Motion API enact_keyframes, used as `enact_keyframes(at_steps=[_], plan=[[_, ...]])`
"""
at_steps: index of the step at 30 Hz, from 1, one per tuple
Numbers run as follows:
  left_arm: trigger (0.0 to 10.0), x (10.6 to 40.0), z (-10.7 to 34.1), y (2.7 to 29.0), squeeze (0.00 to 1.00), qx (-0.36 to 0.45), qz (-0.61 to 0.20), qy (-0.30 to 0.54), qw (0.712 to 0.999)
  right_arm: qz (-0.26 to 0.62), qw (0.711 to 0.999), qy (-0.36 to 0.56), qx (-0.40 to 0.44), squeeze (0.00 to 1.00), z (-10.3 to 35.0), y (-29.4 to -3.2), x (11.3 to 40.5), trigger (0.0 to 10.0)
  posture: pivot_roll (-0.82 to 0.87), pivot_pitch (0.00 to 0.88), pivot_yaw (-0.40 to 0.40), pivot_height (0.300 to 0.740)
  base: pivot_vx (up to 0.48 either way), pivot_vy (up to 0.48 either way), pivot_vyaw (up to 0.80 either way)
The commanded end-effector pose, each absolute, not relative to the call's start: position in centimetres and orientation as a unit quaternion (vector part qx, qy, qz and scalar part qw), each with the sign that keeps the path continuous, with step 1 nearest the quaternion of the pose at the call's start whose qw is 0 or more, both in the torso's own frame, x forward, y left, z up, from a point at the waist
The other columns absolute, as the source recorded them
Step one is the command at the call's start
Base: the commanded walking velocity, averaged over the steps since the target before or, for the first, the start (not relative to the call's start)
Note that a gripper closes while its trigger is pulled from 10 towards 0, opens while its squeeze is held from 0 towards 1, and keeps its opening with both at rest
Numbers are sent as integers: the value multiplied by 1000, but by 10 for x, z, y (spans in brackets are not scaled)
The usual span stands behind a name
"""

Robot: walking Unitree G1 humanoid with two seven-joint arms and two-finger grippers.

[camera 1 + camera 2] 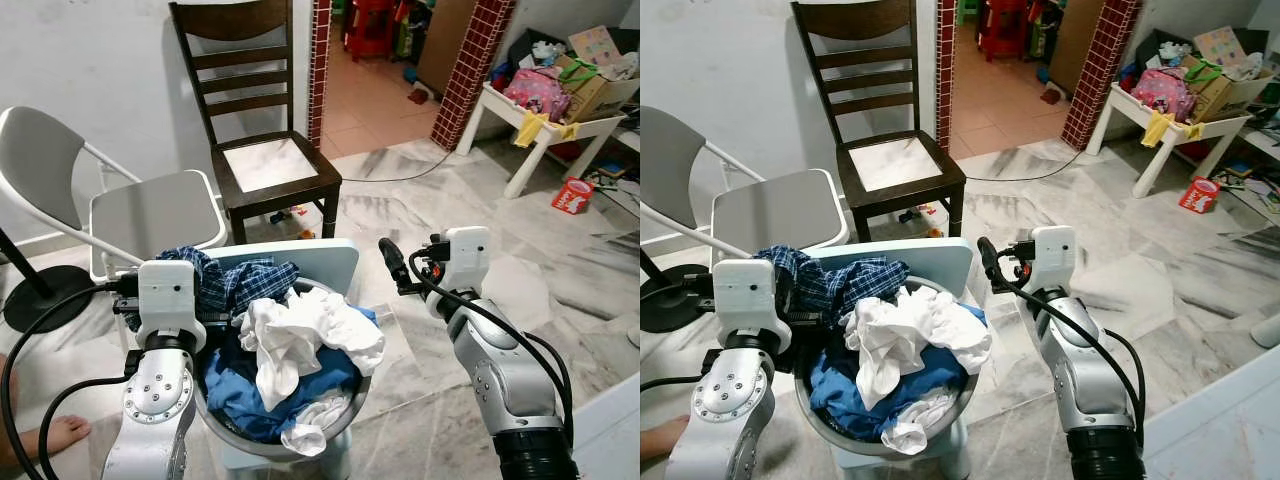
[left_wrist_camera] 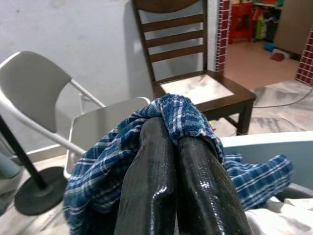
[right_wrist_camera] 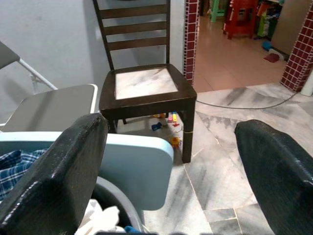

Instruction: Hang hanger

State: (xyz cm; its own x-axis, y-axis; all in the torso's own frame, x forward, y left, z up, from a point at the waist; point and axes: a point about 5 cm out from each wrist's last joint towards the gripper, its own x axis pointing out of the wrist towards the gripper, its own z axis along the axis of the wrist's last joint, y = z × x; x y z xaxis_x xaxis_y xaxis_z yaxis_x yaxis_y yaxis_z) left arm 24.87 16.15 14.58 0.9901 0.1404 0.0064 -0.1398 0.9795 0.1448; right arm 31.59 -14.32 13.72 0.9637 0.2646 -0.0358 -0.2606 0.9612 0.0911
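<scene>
Pinching a blue plaid shirt (image 2: 117, 156), the left gripper (image 2: 178, 147) is held over the laundry basket (image 1: 352, 405) (right gripper (image 3: 171, 161) jaws spread).

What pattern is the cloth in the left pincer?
Blue-and-white plaid cloth, clearest in the left wrist view.

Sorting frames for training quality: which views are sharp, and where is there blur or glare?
Both eye views are sharp and evenly lit; left wrist view: shiny glare on the left pincer's fingers, shut on the plaid shirt; right wrist view: the near fingers look soft, the wooden chair sharp.
</scene>
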Motion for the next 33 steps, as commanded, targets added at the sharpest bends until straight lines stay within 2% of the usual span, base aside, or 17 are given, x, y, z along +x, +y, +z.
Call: enact_keyframes(at_steps=[1, 6, 33], plan=[[0, 249, 143, 161, 0, 77, 68, 9, 995, 135, 990, 20, 45, 0, 141, -142, 317, 10000, 15, 55, -37, 740, 0, 0, 0], [0, 250, 144, 161, 0, 78, 68, 9, 995, 136, 989, 21, 45, 0, 141, -142, 317, 10000, 16, 54, -38, 740, 0, 0, 0], [0, 253, 142, 163, 0, 74, 65, 14, 995, 133, 990, 25, 44, 0, 140, -142, 318, 10000, 14, 59, -38, 740, -294, 0, 0]])
